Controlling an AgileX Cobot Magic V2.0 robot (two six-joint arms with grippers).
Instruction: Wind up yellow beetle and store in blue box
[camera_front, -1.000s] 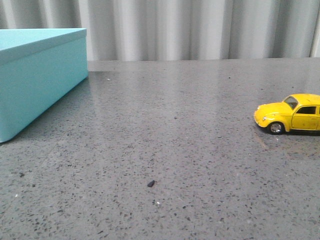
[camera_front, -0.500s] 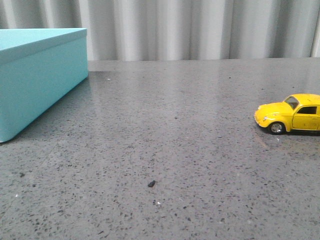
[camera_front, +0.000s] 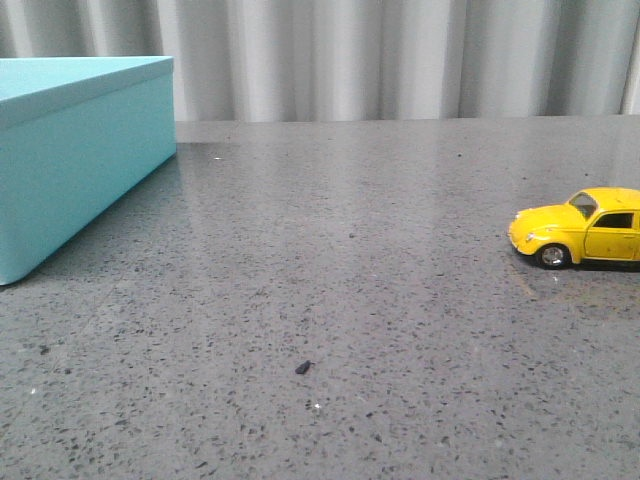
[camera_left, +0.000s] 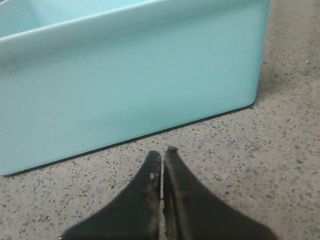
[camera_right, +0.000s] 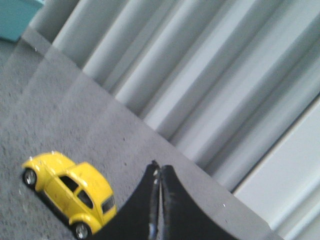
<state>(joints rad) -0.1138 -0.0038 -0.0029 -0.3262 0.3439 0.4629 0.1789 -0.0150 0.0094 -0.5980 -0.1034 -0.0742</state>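
The yellow beetle (camera_front: 580, 228) stands on its wheels at the right edge of the grey table, nose to the left, partly cut off by the frame. It also shows in the right wrist view (camera_right: 70, 192), beside my right gripper (camera_right: 159, 167), which is shut and empty and apart from the car. The blue box (camera_front: 70, 150) stands at the far left of the table. In the left wrist view its side wall (camera_left: 130, 85) fills the frame just beyond my left gripper (camera_left: 162, 152), which is shut and empty above the table. Neither gripper shows in the front view.
A small dark speck (camera_front: 302, 367) lies on the table near the middle front. A grey pleated curtain (camera_front: 400, 60) hangs behind the table's far edge.
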